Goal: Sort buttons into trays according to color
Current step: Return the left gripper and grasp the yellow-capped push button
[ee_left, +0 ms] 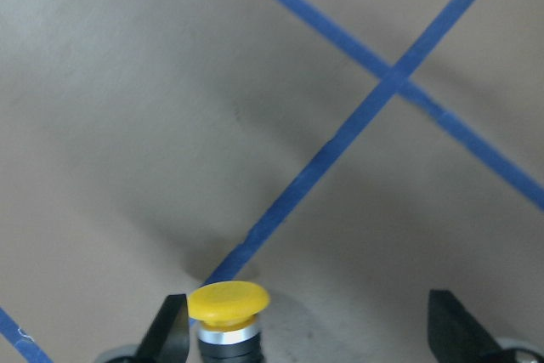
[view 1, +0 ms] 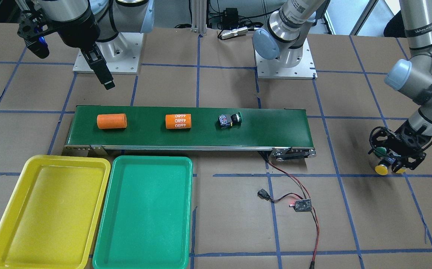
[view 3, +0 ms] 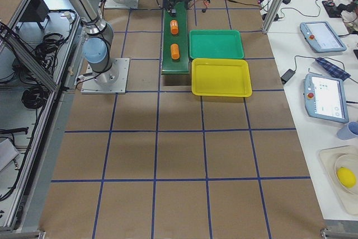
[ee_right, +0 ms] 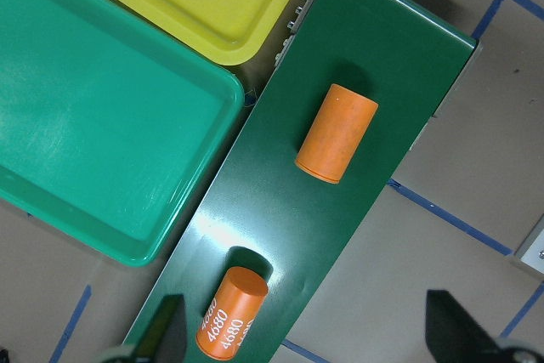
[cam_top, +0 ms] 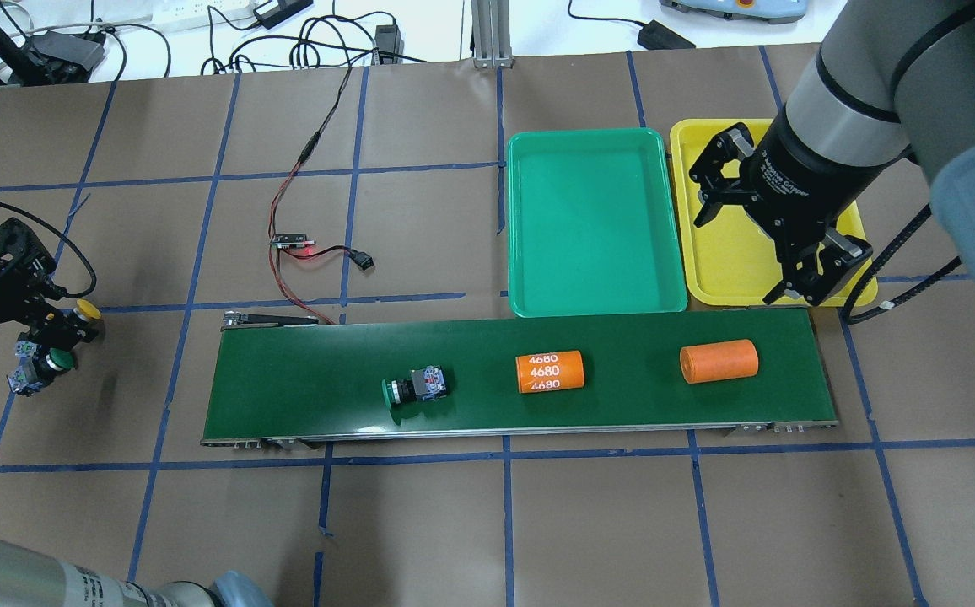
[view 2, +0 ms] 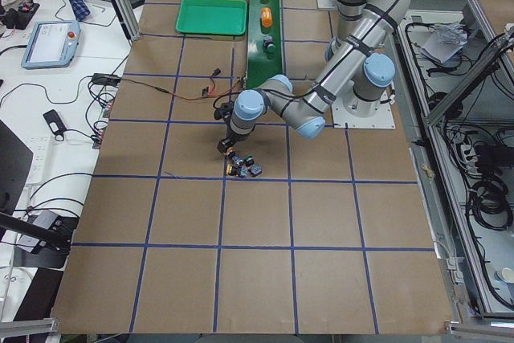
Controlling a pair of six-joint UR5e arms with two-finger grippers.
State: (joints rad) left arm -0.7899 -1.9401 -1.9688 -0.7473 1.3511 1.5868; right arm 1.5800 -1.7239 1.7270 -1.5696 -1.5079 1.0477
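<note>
In the front-facing view the left gripper (view 1: 392,161) is low over the brown table with blue tape lines (view 1: 350,224). Three small push-button switches are close under it: a yellow-capped switch (view 1: 381,170), a second yellow cap (view 1: 401,170) and a green-capped switch (view 1: 379,152). The fourth switch (view 1: 230,120), green-capped, lies on its side on the long dark-green conveyor belt (view 1: 275,127), well apart from both grippers. The right gripper (view 1: 102,76) hangs high, toward the belt's other end.

In the overhead view the right gripper (cam_top: 812,287) is above the near edge of the bright yellow plastic tray (cam_top: 707,253). The green plastic tray (cam_top: 593,219) is just beside that tray, on the side toward the left arm. The plain orange cylinder (cam_top: 719,361) is near this gripper, and the orange cylinder marked 4680 (cam_top: 549,372) lies further along the belt.

In the left side view the near arm bends down to the group of switches (view 2: 243,168).

In the left wrist view the fingers (ee_left: 170,329) are spread wide. One yellow-capped switch (ee_left: 228,308) lies on its side just beside one finger, and nothing is clamped.

In the right wrist view the fingers (ee_right: 161,329) are also wide apart and hold nothing. Both cylinders, the belt and both trays lie below.
</note>
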